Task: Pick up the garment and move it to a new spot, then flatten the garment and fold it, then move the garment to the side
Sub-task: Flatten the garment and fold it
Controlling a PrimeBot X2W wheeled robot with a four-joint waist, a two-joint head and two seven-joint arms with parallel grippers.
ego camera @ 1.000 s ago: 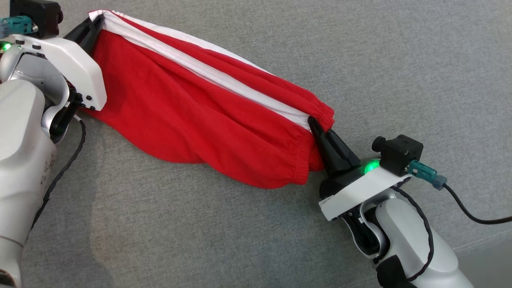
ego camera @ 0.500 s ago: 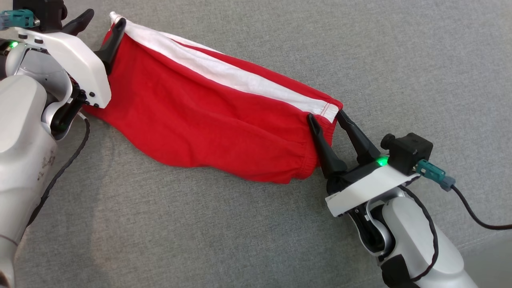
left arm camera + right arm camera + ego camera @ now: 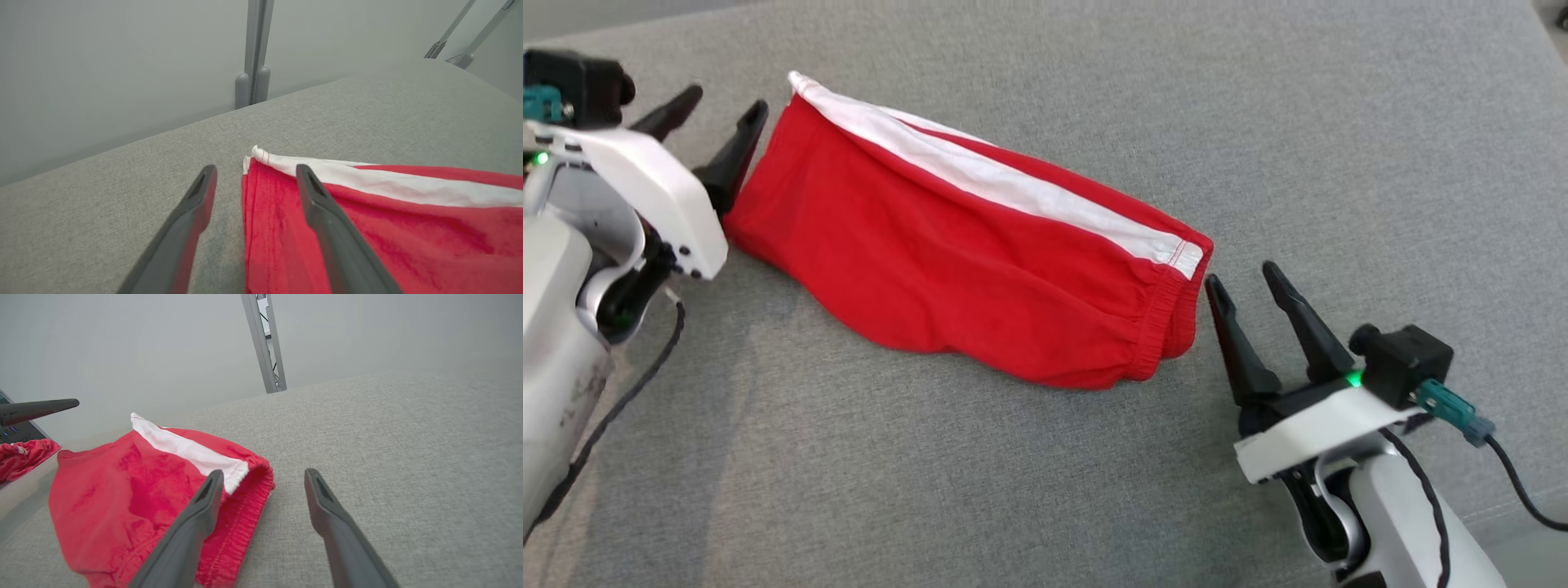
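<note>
Red cloth with a white side stripe, the garment [image 3: 964, 269] lies on a grey woven surface [image 3: 1045, 490], stretched on a slant from the upper left of the head view down to its right of centre. It looks doubled lengthwise, the stripe running along its far edge and a gathered elastic band at the end nearest the right arm.

The left pincer [image 3: 727, 98] stands wide open at the garment's striped corner, holding nothing. One finger is over bare grey fabric, and the other lies against or just above the red edge; which of the two cannot be told. That arm's white housing [image 3: 654, 188] is right beside the cloth's near left corner in the head view.

The right pincer [image 3: 1241, 275] is also spread open and empty, its tips just beside the elastic band, with a sliver of grey showing between them. In its wrist view one finger crosses in front of the band.

A black camera block [image 3: 1405, 363] with a teal plug and a green light sits on the right wrist, and a black cable [image 3: 1515, 490] trails off it. Another dark cable [image 3: 621, 392] hangs along the left arm.

Beyond the far edge of the surface stand a grey metal post [image 3: 253, 61] and two slanted struts [image 3: 449, 30] against a pale wall. More red fabric [image 3: 22, 457] shows at the left border of the right wrist view.
</note>
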